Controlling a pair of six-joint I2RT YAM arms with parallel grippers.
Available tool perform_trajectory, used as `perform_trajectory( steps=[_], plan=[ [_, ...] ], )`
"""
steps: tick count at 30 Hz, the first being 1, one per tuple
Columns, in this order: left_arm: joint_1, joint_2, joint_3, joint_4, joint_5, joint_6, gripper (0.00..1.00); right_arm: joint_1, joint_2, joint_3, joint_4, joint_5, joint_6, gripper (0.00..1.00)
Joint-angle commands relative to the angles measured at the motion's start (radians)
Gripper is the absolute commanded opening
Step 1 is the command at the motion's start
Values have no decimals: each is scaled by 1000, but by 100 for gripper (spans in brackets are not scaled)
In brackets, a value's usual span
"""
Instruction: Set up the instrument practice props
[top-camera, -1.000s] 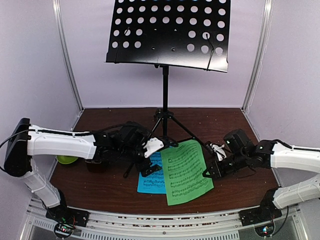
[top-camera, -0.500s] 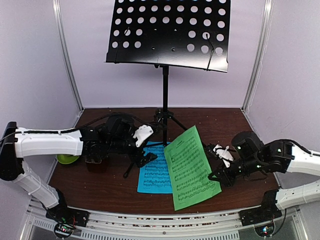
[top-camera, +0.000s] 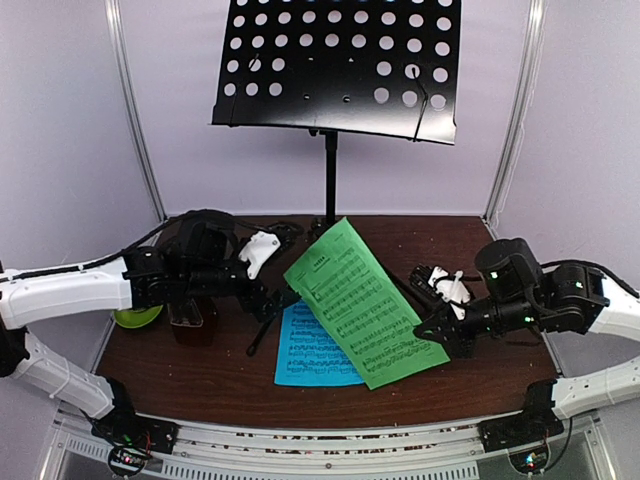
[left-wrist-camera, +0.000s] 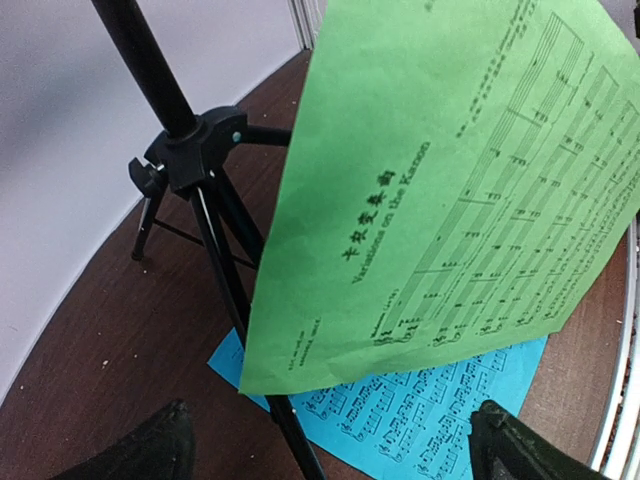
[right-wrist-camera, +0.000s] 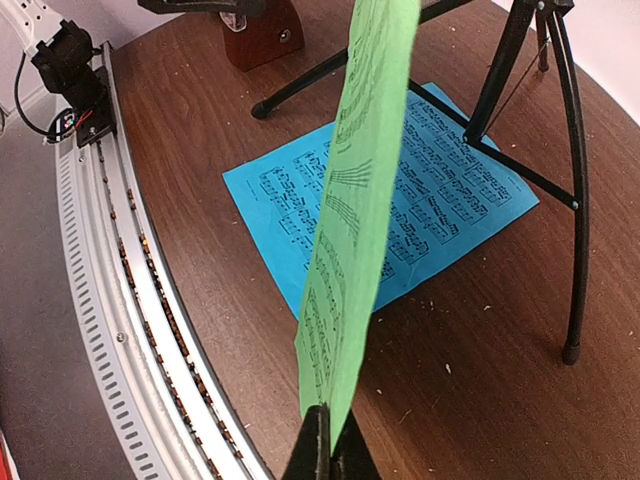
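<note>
- Counting the props gives one black music stand (top-camera: 335, 65), two sheets of printed music, one green sheet (top-camera: 360, 300) and one blue sheet (top-camera: 312, 352), and one red-brown metronome (top-camera: 190, 318).
- One lime green cup (top-camera: 133, 318) sits beside the metronome by the table's (top-camera: 480, 385) left edge. It is mostly hidden behind the left arm, so what it holds cannot be told.
- The metronome wears a clear cover and stands upright under the left arm.
- The stand rises from its tripod at the middle of the table's far edge. One tripod leg (right-wrist-camera: 500, 150) runs over the blue sheet's far corner.
- The blue sheet lies flat at the middle of the table, close to the near edge.
- The right gripper (right-wrist-camera: 325, 455) is clamped tight on the green sheet's lower right edge. It holds the page up off the wood, tilted, with its top leaning toward the stand's pole.
- The left gripper (left-wrist-camera: 335, 455) is spread wide, grasping nothing, raised beside the tripod and facing the lifted green page.
- The green sheet hangs above the blue one, between the two grippers.
- Bare wood shows between the blue sheet and the table's right edge, under the right arm, and along the near edge.
</note>
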Motion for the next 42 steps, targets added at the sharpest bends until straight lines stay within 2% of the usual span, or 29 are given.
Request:
perform_trajectory(
  steps=[1, 13, 19, 28, 35, 42],
  plan=[
    [14, -51, -16, -44, 71, 51, 98, 8, 5, 36, -25, 37, -56, 0],
    [47, -161, -82, -95, 123, 17, 98, 17, 11, 47, -47, 55, -67, 0],
    [69, -196, -129, -25, 153, -53, 97, 28, -13, 82, -10, 96, -77, 0],
    [132, -191, -44, -28, 234, -18, 97, 43, -50, 181, -33, 134, -180, 0],
    [154, -173, -15, 104, 346, -89, 97, 45, -69, 259, -5, 125, -191, 0],
    [154, -167, 76, 263, 429, -165, 95, 46, -44, 361, 68, 105, -168, 0]
  ],
)
